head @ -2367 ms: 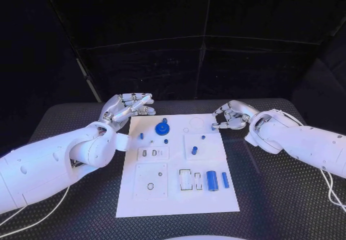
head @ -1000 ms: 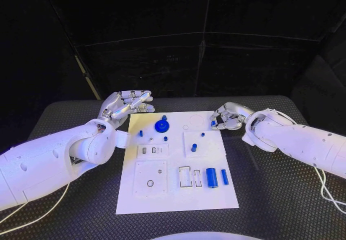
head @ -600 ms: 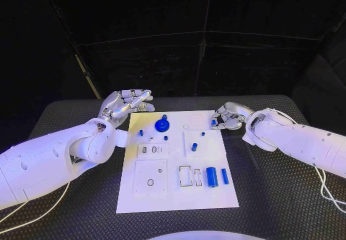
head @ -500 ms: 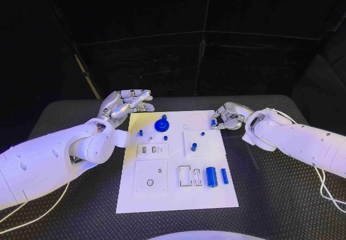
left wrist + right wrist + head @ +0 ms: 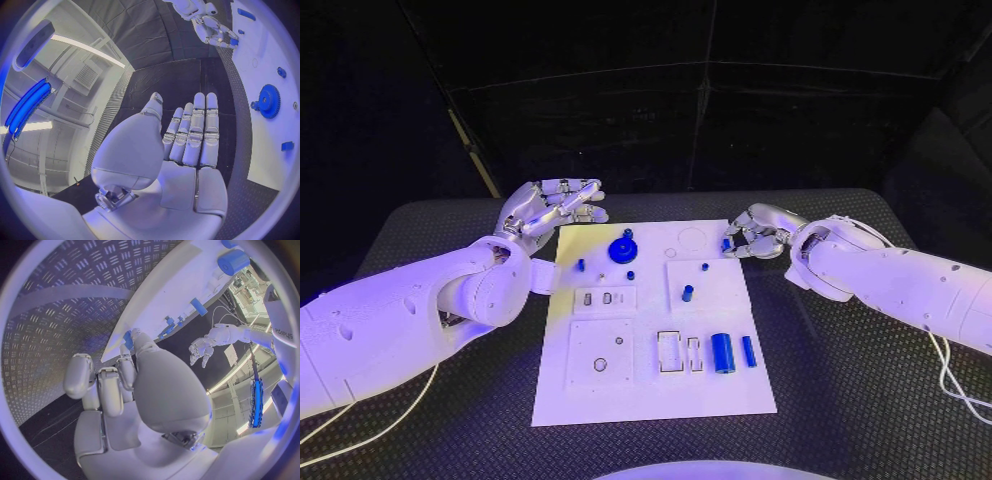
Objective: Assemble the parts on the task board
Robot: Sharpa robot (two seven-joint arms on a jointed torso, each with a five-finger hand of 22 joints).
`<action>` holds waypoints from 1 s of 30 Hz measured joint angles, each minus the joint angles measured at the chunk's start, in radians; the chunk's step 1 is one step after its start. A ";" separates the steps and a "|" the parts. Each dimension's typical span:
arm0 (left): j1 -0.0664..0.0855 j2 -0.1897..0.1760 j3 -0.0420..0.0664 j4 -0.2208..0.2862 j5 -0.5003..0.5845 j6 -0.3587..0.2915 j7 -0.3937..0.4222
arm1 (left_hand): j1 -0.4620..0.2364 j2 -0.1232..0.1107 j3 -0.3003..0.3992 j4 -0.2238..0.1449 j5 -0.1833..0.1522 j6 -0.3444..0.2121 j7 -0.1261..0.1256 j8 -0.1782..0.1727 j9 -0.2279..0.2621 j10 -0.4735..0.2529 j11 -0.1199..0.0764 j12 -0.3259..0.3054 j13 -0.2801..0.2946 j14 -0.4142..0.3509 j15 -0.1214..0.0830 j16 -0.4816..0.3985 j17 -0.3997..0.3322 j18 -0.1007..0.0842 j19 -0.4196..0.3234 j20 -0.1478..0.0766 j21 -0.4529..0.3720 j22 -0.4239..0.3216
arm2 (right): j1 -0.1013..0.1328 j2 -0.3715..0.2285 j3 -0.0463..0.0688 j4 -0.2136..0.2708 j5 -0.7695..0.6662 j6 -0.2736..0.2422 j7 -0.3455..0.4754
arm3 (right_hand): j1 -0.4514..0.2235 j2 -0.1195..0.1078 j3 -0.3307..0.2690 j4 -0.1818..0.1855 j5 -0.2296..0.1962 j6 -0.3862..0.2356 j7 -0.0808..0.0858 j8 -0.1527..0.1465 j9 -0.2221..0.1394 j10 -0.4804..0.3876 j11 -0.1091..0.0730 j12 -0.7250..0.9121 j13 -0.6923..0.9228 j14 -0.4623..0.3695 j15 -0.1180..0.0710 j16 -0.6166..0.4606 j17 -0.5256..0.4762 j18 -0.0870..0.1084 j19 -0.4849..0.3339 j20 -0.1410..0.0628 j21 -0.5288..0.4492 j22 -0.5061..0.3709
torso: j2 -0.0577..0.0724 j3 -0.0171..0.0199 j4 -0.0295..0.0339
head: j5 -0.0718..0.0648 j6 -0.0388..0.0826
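The white task board lies in the middle of the black table. On its far part stands a blue gear. A thick blue cylinder and a thinner blue bar lie near slots on its near right. Small blue pegs dot the middle. My left hand hovers open beyond the board's far left corner, fingers straight. At the far right edge of the board my right hand is curled and pinches a small blue part.
Black patterned table mat surrounds the board on all sides. A dark curtain frame stands behind the table. White rectangular inset plates sit in the board's near left.
My right hand has shifted slightly toward the board's far right edge, still pinching the small blue part. My left hand has barely moved.
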 measured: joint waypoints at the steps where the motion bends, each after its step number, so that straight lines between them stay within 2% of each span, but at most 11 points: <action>1: 0.000 0.000 0.000 0.000 0.000 0.000 0.000 | 0.000 0.000 0.000 0.000 0.000 0.000 0.000 0.000 0.000 0.000 0.000 0.000 0.000 0.000 0.000 0.000 0.000 0.000 0.000 0.000 0.000 0.000 | 0.000 0.000 0.000 0.000 0.000 -0.001 0.000 | -0.001 0.007 0.004 0.003 -0.003 0.010 -0.003 0.007 0.001 0.004 -0.004 0.004 0.003 -0.001 -0.005 0.000 0.000 0.000 0.004 -0.004 0.000 0.001 | 0.000 0.0000 0.0000 | 0.000 -0.001; 6: 0.000 0.000 0.000 0.000 0.000 0.000 0.000 | 0.000 0.000 0.000 0.000 0.000 0.000 0.000 0.000 0.000 0.000 0.000 0.000 0.000 0.000 0.000 0.000 0.000 0.000 0.000 0.000 0.000 0.000 | 0.000 -0.001 0.000 0.007 0.002 -0.009 0.006 | 0.000 0.027 0.035 -0.004 -0.011 0.055 -0.020 0.027 0.002 0.023 -0.023 0.027 0.027 0.001 -0.022 0.005 0.000 0.000 0.018 -0.018 0.008 0.021 | 0.000 0.0002 -0.0001 | 0.000 -0.002; 12: 0.000 0.000 0.000 -0.001 0.000 0.001 -0.001 | 0.000 0.000 0.000 0.000 0.000 0.000 0.000 0.000 0.000 0.000 0.000 0.000 0.000 0.000 0.000 0.000 0.000 0.000 0.000 0.000 0.000 0.000 | -0.001 -0.006 0.000 0.022 0.024 -0.037 0.019 | 0.000 0.034 0.070 -0.018 -0.004 0.058 -0.017 0.034 0.001 0.030 -0.030 0.041 0.047 0.002 -0.034 0.011 0.000 0.000 0.026 -0.033 0.019 0.038 | 0.000 0.0002 -0.0001 | -0.001 -0.003; 18: 0.000 -0.001 0.000 -0.002 0.000 0.001 -0.002 | 0.000 0.000 0.000 0.000 0.000 0.000 0.000 0.000 0.000 0.000 0.000 0.000 0.000 0.000 0.000 0.000 0.000 0.000 0.000 0.000 0.000 0.000 | -0.001 -0.023 0.000 0.057 0.053 -0.079 0.025 | -0.002 0.036 0.082 -0.030 0.003 0.058 -0.017 0.034 0.000 0.036 -0.036 0.044 0.052 -0.001 -0.037 0.011 0.000 0.000 0.026 -0.034 0.019 0.040 | -0.001 0.0000 -0.0001 | -0.001 -0.003; 21: -0.001 -0.002 0.000 -0.002 0.000 0.001 -0.002 | 0.000 0.000 0.000 0.000 0.000 0.000 0.000 0.000 0.000 0.000 0.000 0.000 0.000 0.000 0.000 0.000 0.000 0.000 0.000 0.000 0.000 0.000 | -0.001 -0.037 0.001 0.108 0.065 -0.101 0.019 | -0.004 0.039 0.086 -0.033 0.006 0.058 -0.017 0.034 0.000 0.039 -0.039 0.044 0.052 -0.001 -0.037 0.011 0.000 0.000 0.026 -0.034 0.019 0.041 | -0.001 -0.0003 -0.0001 | 0.002 -0.002; 24: -0.001 -0.004 0.000 -0.003 0.000 0.002 -0.002 | 0.000 0.000 0.000 0.000 0.000 0.000 0.000 0.000 0.000 0.000 0.000 0.000 0.000 0.000 0.000 0.000 0.000 0.000 0.000 0.000 0.000 0.000 | -0.001 -0.041 0.001 0.179 0.068 -0.121 0.000 | -0.004 0.039 0.088 -0.033 0.009 0.058 -0.017 0.034 0.000 0.039 -0.039 0.044 0.052 -0.001 -0.037 0.011 0.000 0.000 0.030 -0.037 0.019 0.040 | -0.002 -0.0007 -0.0001 | 0.006 -0.003; 30: -0.001 -0.005 0.000 -0.005 0.000 0.002 -0.002 | 0.000 0.000 -0.002 -0.002 0.000 0.007 0.000 -0.004 0.000 0.000 0.000 -0.007 0.000 0.000 0.000 0.000 0.001 0.000 0.000 0.000 0.000 -0.001 | 0.000 -0.021 0.001 0.306 0.040 -0.147 -0.082 | -0.004 0.039 0.104 -0.049 0.005 0.058 -0.017 0.034 0.000 0.039 -0.039 0.044 0.051 -0.001 -0.037 0.011 0.000 0.000 0.030 -0.037 0.019 0.040 | -0.002 -0.0025 0.0002 | 0.011 -0.006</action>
